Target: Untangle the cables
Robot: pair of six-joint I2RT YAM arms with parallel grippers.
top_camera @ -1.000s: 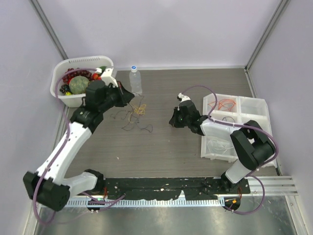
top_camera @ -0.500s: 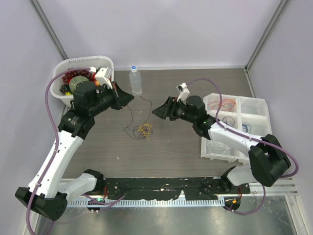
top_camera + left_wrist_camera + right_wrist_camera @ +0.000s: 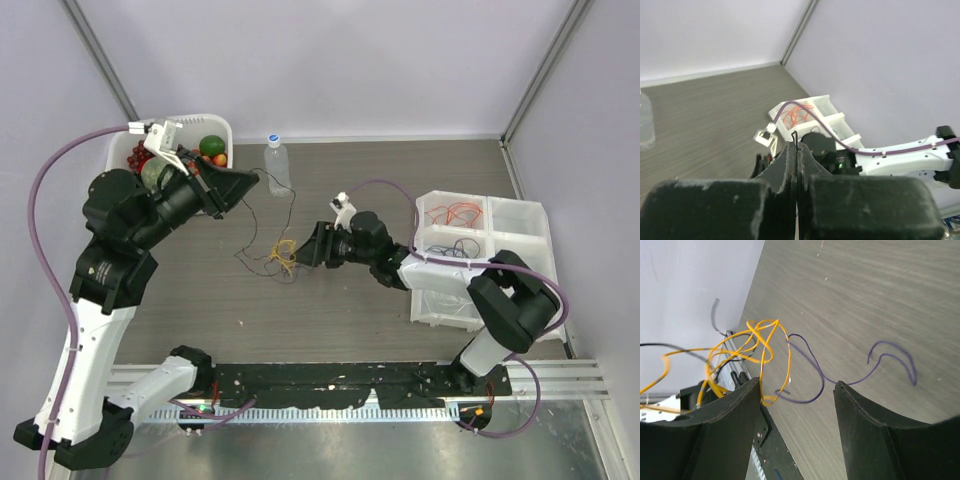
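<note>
Right gripper [image 3: 303,247] advanced, spread wide astride the cables [image 3: 281,254]; left gripper [image 3: 252,177] pinches one; tray [image 3: 516,214] behind holds orange and blue ones.

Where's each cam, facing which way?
Top external: above and behind, facing down on the table; left arm, right arm visible.
Left wrist: over shut left claw pinching black cable, facing right arm and tray.
Right wrist: through open right claw, down at yellow cable and purple cable.
Shared: top and right wrist both show the yellow cable.
</note>
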